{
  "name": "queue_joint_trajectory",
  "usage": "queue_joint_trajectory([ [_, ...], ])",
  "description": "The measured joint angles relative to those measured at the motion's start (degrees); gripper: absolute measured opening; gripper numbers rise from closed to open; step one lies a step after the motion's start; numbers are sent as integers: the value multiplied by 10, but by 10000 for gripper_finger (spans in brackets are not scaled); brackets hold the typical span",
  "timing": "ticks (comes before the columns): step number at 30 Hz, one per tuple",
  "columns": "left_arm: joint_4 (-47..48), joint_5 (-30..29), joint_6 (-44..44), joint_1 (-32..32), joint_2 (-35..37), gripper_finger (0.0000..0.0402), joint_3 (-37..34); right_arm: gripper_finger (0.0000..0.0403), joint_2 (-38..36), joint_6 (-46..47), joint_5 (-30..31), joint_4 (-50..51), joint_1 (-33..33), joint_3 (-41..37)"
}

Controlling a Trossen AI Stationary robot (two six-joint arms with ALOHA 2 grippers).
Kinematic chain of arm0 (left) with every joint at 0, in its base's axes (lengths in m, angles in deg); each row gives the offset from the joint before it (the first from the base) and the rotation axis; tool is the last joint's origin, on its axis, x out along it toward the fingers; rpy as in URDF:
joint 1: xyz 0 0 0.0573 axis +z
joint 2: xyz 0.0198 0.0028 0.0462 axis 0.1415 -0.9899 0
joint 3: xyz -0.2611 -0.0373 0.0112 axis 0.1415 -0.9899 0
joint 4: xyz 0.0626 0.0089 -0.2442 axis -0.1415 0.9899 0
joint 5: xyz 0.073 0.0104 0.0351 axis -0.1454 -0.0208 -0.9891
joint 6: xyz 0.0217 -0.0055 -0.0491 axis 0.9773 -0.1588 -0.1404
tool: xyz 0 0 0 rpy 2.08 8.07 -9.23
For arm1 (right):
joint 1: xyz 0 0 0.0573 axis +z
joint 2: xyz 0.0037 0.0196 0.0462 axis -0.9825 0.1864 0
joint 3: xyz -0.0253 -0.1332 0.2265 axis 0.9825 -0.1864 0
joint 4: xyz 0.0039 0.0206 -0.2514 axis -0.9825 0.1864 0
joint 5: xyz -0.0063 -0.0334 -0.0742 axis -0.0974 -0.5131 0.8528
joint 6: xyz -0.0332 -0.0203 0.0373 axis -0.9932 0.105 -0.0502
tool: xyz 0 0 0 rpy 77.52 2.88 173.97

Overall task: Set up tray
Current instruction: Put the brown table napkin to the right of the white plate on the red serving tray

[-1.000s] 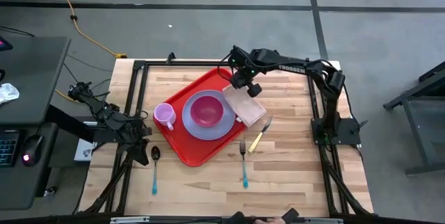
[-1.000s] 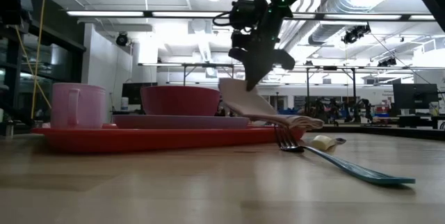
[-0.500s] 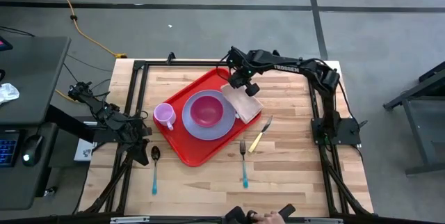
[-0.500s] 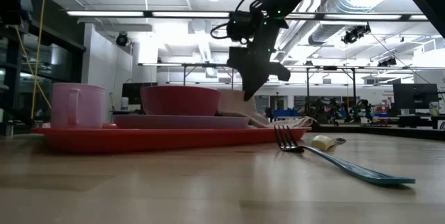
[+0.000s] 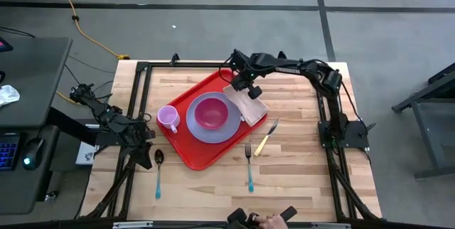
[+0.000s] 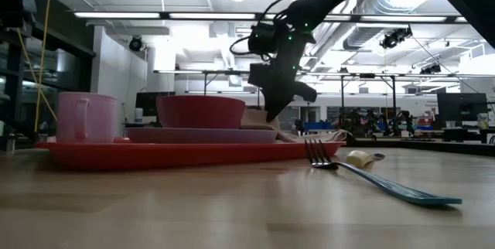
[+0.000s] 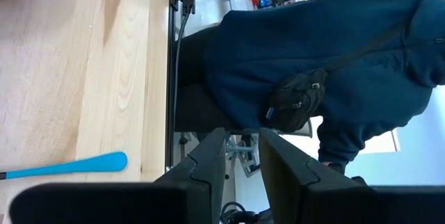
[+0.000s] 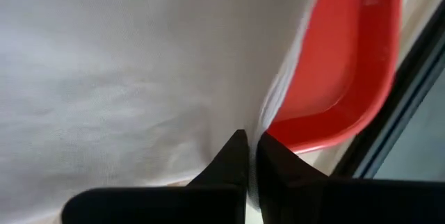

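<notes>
Wooden table (image 5: 298, 151) carries the red tray (image 5: 193, 152) at its centre, holding a lavender plate (image 5: 206, 131), bowl (image 5: 211, 112), pink cup (image 5: 168, 118) and napkin (image 5: 249, 104). Right gripper (image 5: 240, 87), fingers pinched together on the napkin's far edge. Left gripper (image 7: 242, 156) waits at the left edge, slightly parted, empty.

Cup (image 5: 168, 118), plate (image 5: 212, 117), napkin (image 5: 247, 102) on tray (image 5: 197, 154) — fork (image 5: 249, 165) beside.

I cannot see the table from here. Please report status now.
Right gripper shut on napkin, over red tray. Left gripper idle at table's left edge. Nothing in the way.
</notes>
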Motion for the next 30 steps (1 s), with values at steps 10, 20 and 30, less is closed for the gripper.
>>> queue_joint_trajectory([
  [10,0,0,0,0,0,117,0,0,17,1,9,-8,-1,0],
  [20,0,0,0,0,0,117,0,0,21,18,-1,-14,-2,0],
  [30,-3,1,0,0,0,117,0,0,22,50,-15,-19,16,0],
])
